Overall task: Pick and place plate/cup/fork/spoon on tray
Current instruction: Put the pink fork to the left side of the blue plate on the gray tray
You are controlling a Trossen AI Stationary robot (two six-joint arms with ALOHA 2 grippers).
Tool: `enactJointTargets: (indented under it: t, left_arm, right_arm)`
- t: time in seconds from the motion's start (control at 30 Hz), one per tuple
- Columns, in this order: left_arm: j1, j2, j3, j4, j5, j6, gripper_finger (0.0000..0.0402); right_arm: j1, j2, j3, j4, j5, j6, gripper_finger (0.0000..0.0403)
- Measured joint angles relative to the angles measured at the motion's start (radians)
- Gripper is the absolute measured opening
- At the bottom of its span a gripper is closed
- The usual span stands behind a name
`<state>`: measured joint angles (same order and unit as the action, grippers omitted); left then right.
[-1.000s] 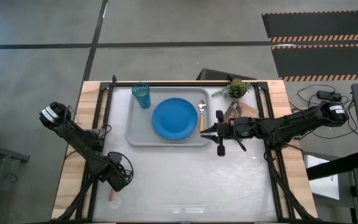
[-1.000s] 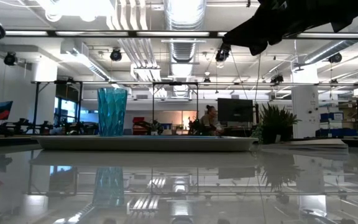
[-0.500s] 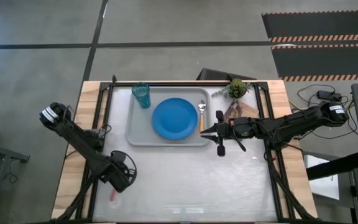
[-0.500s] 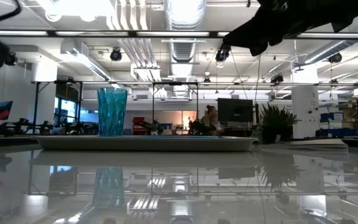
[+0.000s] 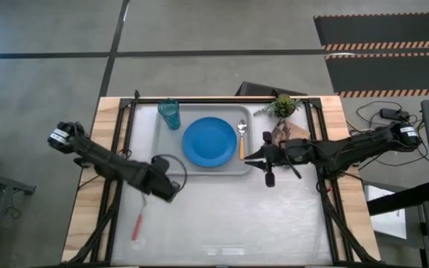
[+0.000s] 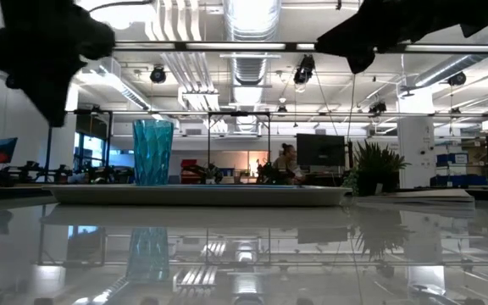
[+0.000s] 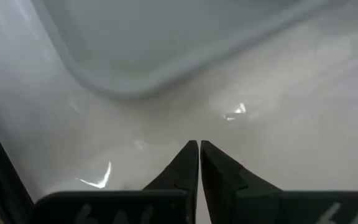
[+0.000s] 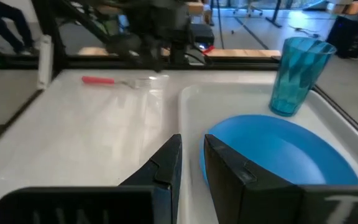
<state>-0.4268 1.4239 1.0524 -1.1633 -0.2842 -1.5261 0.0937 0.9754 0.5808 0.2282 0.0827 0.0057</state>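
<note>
The light-grey tray (image 5: 159, 155) lies at the table's far middle. On it are the blue plate (image 5: 209, 141), the teal cup (image 5: 169, 113) standing at its far left corner, and the orange-handled spoon (image 5: 242, 138) along its right rim. The pink-red-handled fork (image 5: 138, 222) lies flat on the table at the near left; it also shows in the right wrist view (image 8: 107, 81). My left gripper (image 5: 174, 189) is shut and empty just off the tray's near left corner (image 7: 123, 81). My right gripper (image 5: 246, 158) is slightly open and empty, above the tray's near right corner.
A small potted plant (image 5: 283, 106) and a brownish picture card (image 5: 286, 132) sit at the far right, beside the tray. Black frame rails (image 5: 118, 134) run along the table's left, right and far sides. Bare glossy table lies near of the tray.
My left gripper has swung from the near left, over the fork, toward the table's right and far side, ending by the tray's near left corner. The fork stays flat on the table and now shows in full. My right arm has kept nearly still.
</note>
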Motion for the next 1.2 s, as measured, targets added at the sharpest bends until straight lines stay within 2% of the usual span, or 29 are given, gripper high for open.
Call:
enactJointTargets:
  t: [0.3,0.43,0.57,0.73,0.93,1.2]
  left_arm:
    - [0.247,0.000,0.003,0.004,-0.082,0.258,0.0000]
    - [0.322,0.000,0.002,0.022,-0.137,0.319,0.0000]
    - [0.371,0.000,0.000,0.096,-0.239,0.362,0.0000]
    - [0.404,0.002,-0.028,0.214,-0.326,0.385,0.0000]
    - [0.407,0.002,-0.071,0.300,-0.346,0.391,0.0000]
    - [0.407,0.002,-0.129,0.325,-0.298,0.380,0.0000]
  right_arm:
    - [0.001,-0.079,-0.048,-0.012,-0.169,0.119,0.0057]
    - [0.009,-0.106,-0.077,-0.004,-0.169,0.151,0.0057]
    - [0.011,-0.118,-0.120,0.034,-0.169,0.166,0.0057]
    - [0.011,-0.111,-0.160,0.077,-0.161,0.154,0.0057]
    - [0.011,-0.104,-0.192,0.129,-0.161,0.123,0.0057]
    - [0.011,-0.104,-0.215,0.129,-0.161,0.134,0.0057]
